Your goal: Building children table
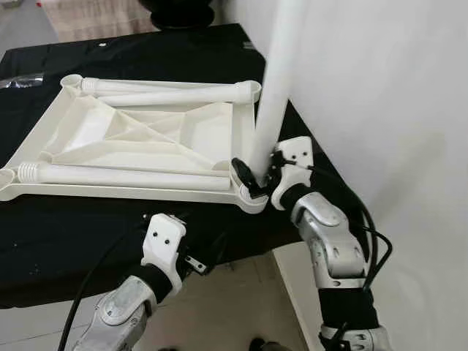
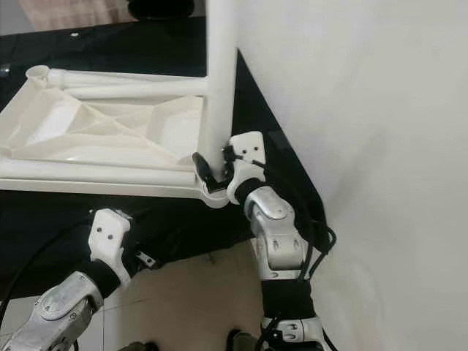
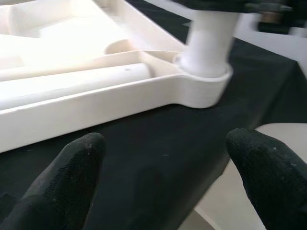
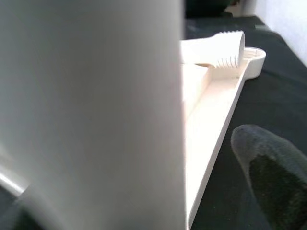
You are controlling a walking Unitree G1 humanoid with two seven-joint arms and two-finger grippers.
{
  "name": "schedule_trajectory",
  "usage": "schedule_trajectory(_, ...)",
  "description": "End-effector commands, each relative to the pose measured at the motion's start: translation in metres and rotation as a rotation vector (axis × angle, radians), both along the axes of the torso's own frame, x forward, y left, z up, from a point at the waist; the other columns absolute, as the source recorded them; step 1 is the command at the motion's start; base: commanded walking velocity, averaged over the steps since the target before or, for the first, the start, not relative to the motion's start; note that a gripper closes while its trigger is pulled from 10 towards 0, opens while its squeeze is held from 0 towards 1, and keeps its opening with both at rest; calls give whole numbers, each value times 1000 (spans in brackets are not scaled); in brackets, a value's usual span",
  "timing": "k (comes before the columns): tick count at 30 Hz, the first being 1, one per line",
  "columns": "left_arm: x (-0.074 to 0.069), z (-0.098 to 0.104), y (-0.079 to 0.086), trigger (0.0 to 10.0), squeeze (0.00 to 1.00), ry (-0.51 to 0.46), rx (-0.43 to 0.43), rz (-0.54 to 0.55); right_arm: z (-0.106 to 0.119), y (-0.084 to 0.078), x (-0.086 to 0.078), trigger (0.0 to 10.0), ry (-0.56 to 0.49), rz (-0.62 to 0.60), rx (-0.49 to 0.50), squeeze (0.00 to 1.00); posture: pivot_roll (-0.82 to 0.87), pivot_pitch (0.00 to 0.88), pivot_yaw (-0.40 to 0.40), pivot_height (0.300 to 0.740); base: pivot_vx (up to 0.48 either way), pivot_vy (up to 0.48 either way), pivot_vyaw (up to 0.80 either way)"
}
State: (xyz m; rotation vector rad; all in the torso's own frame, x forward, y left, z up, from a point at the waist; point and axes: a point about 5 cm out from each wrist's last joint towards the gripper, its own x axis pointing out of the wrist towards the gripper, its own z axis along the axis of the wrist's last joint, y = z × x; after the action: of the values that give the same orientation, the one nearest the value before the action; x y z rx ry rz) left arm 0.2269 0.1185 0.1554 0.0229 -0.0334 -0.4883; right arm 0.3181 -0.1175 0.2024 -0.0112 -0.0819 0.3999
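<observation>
Leg: white table leg (image 1: 274,102) is standing upright in the upturned tabletop's (image 1: 139,135) near corner socket.
Right gripper (image 1: 257,174): you are open around the leg's base, not gripping it.
Left gripper (image 3: 163,172): fingers are hanging spread, empty, just before that corner.

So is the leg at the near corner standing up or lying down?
Standing: the leg rises from the tabletop's corner socket, right tool at its base.
</observation>
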Motion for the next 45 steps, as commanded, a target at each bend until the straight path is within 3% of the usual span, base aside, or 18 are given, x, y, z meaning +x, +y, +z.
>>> schedule_trajectory(1, 2, -5, 4, 10000, 0, 15, 16, 30, -5, -24, -9, 10000, 13, -89, -21, 1000, 11, 158, -37, 740, 0, 0, 0)
schedule_trajectory(3, 10, -5, 13, 10000, 0, 8, 26, 108, -19, -43, -30, 10000, 45, -137, -65, 1000, -6, 149, -35, 740, 0, 0, 0)
schedule_trajectory(5, 10, -5, 13, 10000, 0, 8, 26, 108, -19, -43, -30, 10000, 45, -137, -65, 1000, -6, 149, -35, 740, 0, 0, 0)
schedule_trajectory(6, 16, -5, 21, 10000, 0, 9, 32, 175, -29, -53, -51, 10000, 68, -170, -86, 1000, -21, 136, -37, 740, 0, 0, 0)
schedule_trajectory(9, 17, -6, 24, 10000, 0, 10, 38, 192, -33, -54, -58, 10000, 72, -178, -94, 1000, -21, 136, -37, 740, 0, 0, 0)
schedule_trajectory(12, 17, -8, 28, 10000, 0, 7, 84, 232, -42, -52, -77, 10000, 98, -181, -119, 1000, -30, 117, -39, 740, 0, 0, 0)
schedule_trajectory(13, 16, -10, 30, 10000, 0, 6, 103, 248, -46, -49, -84, 10000, 116, -169, -141, 827, -35, 109, -37, 740, 0, 0, 0)
schedule_trajectory(14, 16, -10, 30, 10000, 0, 6, 103, 248, -46, -49, -84, 10000, 116, -169, -141, 827, -35, 109, -37, 740, 0, 0, 0)
schedule_trajectory(15, 15, -12, 31, 10000, 0, 7, 123, 257, -49, -47, -88, 10000, 123, -161, -152, 0, -35, 102, -37, 740, 0, 0, 0)
schedule_trajectory(20, 10, -14, 33, 10000, 0, 8, 145, 259, -54, -42, -83, 10000, 170, -69, -152, 0, -21, 79, -27, 740, 0, 0, 0)
schedule_trajectory(23, 4, -16, 27, 10000, 0, 4, 174, 227, -57, -24, -85, 10000, 192, 182, -144, 0, -11, 72, -20, 740, 0, 0, 0)
schedule_trajectory(26, 3, -19, 24, 10000, 0, 4, 188, 225, -56, -17, -85, 10000, 176, 267, -132, 0, -8, 69, -13, 740, 0, 480, 0)
schedule_trajectory(30, 8, -19, 19, 10000, 0, -25, 230, 242, -57, -17, -71, 10000, 173, 225, -71, 0, 0, 68, -16, 740, 0, 480, 0)
schedule_trajectory(40, 18, -20, 20, 10000, 0, -32, 256, 241, -61, -13, -64, 10000, 170, 282, -42, 0, 6, 51, -13, 740, 0, 480, 0)
schedule_trajectory(45, 25, -21, 19, 10000, 0, -37, 256, 246, -60, -19, -53, 10000, 129, 199, -20, 0, 0, 30, -14, 740, 0, 480, 0)
